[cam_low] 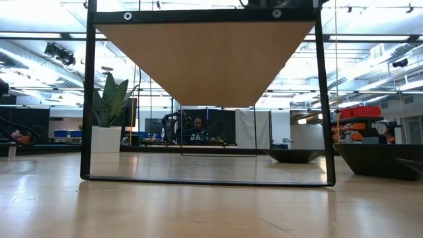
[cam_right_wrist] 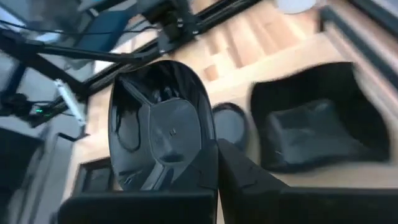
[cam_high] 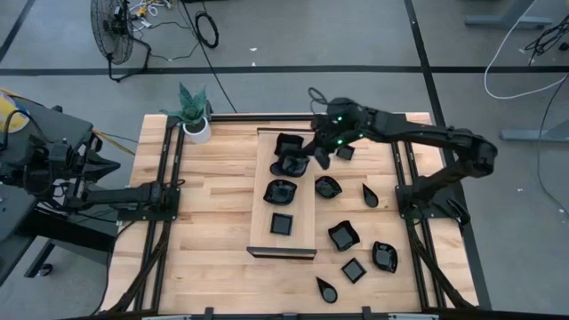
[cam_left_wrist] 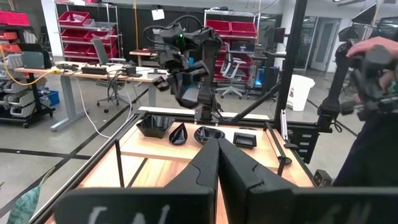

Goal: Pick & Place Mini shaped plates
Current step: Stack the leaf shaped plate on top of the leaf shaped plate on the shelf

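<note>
**Leaf-shaped dish held over the far end of the board**

A glossy black leaf-shaped dish [cam_right_wrist: 158,124] is gripped by the right tool [cam_high: 322,153], whose fingers are closed on its rim; it is held above the far end of the long wooden board [cam_high: 302,233], beside the far edge of the surface [cam_high: 213,222]. Directly below and next to it, a wavy-rimmed square dish [cam_high: 288,153] is seen on the board, with a round wavy dish [cam_high: 280,191] and a small square dish [cam_high: 282,223] lying farther along the board toward the near edge. More black dishes are scattered on the bare wood toward the right edge, among them a leaf-shaped one [cam_high: 370,196] and a square one [cam_high: 354,269]. A potted plant [cam_high: 195,116] stands at the far left corner. The left tool [cam_left_wrist: 217,168] is kept at the left edge, its fingers closed with nothing between them.
</note>
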Robot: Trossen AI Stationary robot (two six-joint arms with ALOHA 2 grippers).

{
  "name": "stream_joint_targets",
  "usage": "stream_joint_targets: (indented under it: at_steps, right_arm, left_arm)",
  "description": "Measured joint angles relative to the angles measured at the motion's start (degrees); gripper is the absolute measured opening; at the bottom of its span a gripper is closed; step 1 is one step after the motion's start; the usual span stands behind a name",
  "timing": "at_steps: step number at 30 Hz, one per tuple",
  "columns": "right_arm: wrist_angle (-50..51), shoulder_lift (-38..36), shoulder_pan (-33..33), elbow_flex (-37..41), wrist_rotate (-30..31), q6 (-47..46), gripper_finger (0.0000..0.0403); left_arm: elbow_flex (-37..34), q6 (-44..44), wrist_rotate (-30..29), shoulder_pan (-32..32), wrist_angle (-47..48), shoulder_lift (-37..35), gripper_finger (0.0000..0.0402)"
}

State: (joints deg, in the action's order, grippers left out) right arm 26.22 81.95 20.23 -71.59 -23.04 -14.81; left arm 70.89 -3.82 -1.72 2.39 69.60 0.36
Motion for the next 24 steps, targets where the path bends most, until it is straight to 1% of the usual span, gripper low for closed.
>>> stream_joint_targets:
  at_steps: [2, 5, 11, 15, 21, 24]
  right_arm:
    - [-1.6, 2.0, -1.0, -0.4, -1.7, -1.0, 0.0]
    - [-0.4, 5.8, -2.3, -3.3, -3.6, -1.1, 0.0]
    - [4.1, 12.0, -4.3, -10.7, -6.2, 3.3, 0.0]
    - [6.5, 14.7, -5.2, -13.8, -9.1, 4.5, 0.0]
    - [8.7, 16.0, -6.6, -14.3, -9.1, 4.3, 0.0]
    - [10.6, 16.0, -7.2, -14.3, -5.7, 1.6, 0.0]
  left_arm:
    - [0.0, 0.0, 0.0, 0.0, 0.0, 0.0, 0.0014]
    - [0.0, 0.0, 0.0, 0.0, 0.0, 0.0, 0.0014]
    - [0.0, 0.0, 0.0, 0.0, 0.0, 0.0, 0.0014]
    - [0.0, 0.0, 0.0, 0.0, 0.0, 0.0, 0.0014]
    - [0.0, 0.0, 0.0, 0.0, 0.0, 0.0, 0.0014]
    - [0.0, 0.0, 0.0, 0.0, 0.0, 0.0, 0.0014]
